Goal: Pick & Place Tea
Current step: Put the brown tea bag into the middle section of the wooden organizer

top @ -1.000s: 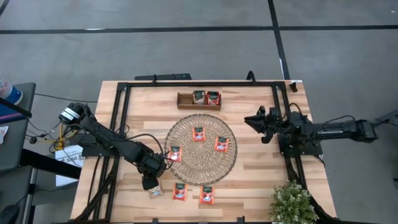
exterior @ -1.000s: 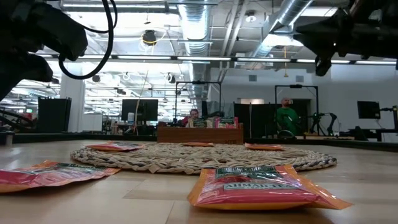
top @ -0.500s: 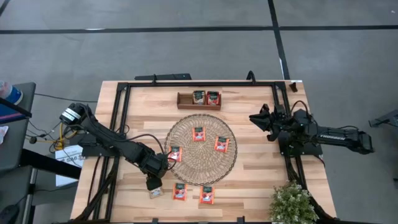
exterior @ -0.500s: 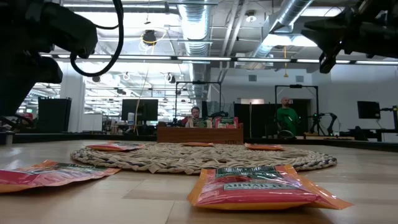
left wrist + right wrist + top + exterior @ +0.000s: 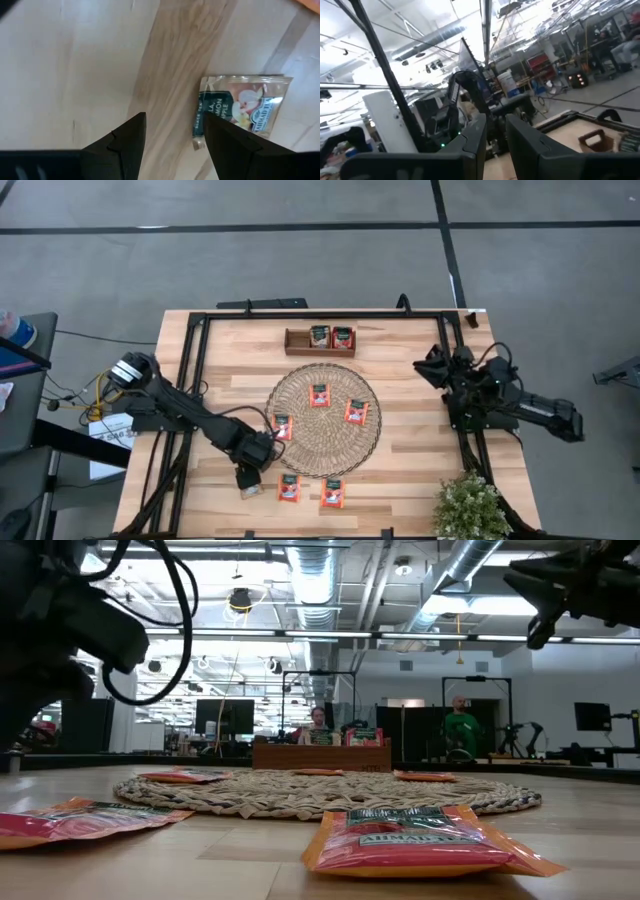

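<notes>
Wooden table (image 5: 410, 460), open workshop beyond: round woven mat (image 5: 322, 420) bearing three tea sachets (image 5: 319, 394), left gripper (image 5: 248, 483) fingers apart over pale sachet (image 5: 240, 110), right gripper (image 5: 432, 366) raised, narrowly parted, empty.

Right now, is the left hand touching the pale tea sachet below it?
Cannot tell. The left wrist view shows the left hand open, one finger overlapping the pale sachet edge; whether it rests on it or hangs above is unclear.

Pale tea sachet (image 5: 240, 112) partly hidden behind left hand (image 5: 172, 145) finger; print partly readable.
</notes>
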Robot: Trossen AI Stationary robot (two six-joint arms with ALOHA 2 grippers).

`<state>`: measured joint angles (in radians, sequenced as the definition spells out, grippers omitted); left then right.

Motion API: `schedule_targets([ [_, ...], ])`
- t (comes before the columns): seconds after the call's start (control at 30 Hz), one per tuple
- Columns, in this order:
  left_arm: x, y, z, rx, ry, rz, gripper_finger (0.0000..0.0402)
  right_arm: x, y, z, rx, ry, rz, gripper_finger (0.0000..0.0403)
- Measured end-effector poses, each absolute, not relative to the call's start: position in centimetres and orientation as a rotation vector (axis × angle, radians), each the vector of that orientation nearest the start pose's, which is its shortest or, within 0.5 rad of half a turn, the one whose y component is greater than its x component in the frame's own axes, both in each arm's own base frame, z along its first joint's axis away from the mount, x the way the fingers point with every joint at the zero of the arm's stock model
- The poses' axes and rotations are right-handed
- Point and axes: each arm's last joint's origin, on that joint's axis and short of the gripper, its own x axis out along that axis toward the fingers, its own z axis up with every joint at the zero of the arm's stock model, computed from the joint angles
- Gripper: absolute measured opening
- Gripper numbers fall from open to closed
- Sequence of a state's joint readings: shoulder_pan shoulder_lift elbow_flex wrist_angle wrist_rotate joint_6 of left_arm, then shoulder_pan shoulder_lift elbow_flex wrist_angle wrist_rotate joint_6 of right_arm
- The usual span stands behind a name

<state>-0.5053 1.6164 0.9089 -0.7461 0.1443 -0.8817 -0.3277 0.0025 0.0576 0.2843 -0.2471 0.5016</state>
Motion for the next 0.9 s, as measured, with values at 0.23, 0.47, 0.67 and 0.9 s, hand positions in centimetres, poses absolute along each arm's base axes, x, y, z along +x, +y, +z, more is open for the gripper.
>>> schedule_targets([
  [0.23,23.8,-13.8,14.9,-0.442,1.554,0.102,0.0188,8.6,-2.0,20.7,0.429,-0.308,0.018,0.0067],
  [0.47,23.3,-14.8,14.9,-0.422,1.559,0.071,0.0188,8.7,-1.9,20.5,0.438,-0.288,0.02,0.0067],
  [0.67,23.0,-15.3,14.9,-0.389,1.524,0.111,0.0188,8.7,-1.9,20.6,0.436,-0.292,0.019,0.0067],
  [0.9,23.1,-15.3,14.7,-0.369,1.504,0.142,0.0188,8.7,-1.9,20.6,0.435,-0.292,0.019,0.0067],
])
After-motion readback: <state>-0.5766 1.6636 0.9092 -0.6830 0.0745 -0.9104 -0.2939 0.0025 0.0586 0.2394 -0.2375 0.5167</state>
